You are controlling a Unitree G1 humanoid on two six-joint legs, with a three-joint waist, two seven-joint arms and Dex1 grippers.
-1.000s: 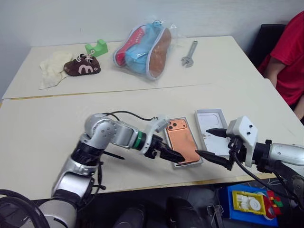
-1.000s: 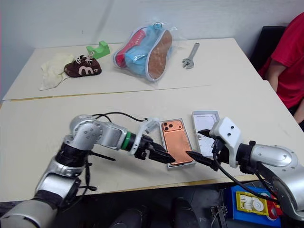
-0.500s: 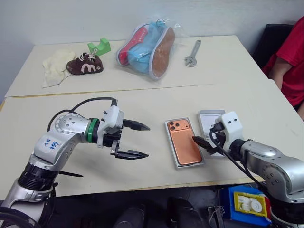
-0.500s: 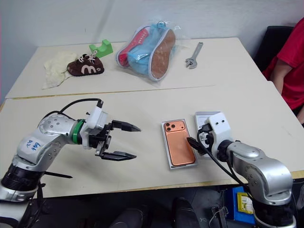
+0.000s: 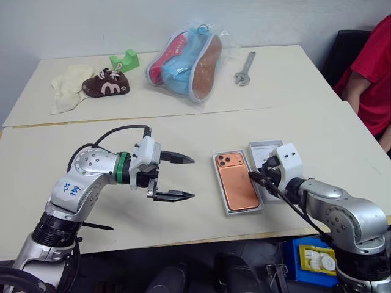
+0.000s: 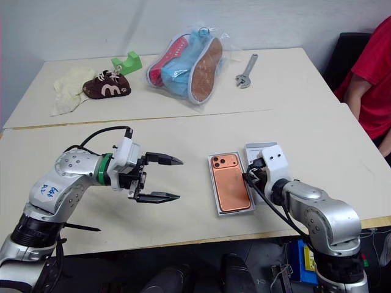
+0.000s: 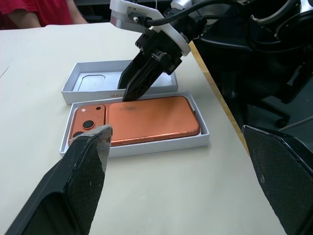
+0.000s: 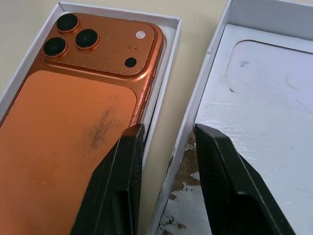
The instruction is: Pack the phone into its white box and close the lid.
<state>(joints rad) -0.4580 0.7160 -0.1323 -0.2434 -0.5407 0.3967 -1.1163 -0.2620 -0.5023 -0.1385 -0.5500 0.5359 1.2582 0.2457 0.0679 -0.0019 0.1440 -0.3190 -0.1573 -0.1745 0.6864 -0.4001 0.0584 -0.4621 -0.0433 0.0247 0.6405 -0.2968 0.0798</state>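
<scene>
The copper-orange phone lies camera side up inside the white box near the table's front edge. Just to its right sits the lid, open side up; its white floor has a torn brown patch by the wall. My right gripper is down at the lid's wall nearest the box. One finger is outside that wall and the other is inside the lid, with the jaws narrow but still apart. My left gripper hovers open and empty, left of the box.
On the far table lie bagged sneakers, a wrench, a small brown shoe, a green piece and a cloth. A person in red sits at the right. A blue bin stands below the table's front edge.
My left gripper pulled back leftward from the box, rose and rolled, still open. My right gripper moved forward onto the lid's wall and its jaws narrowed.
</scene>
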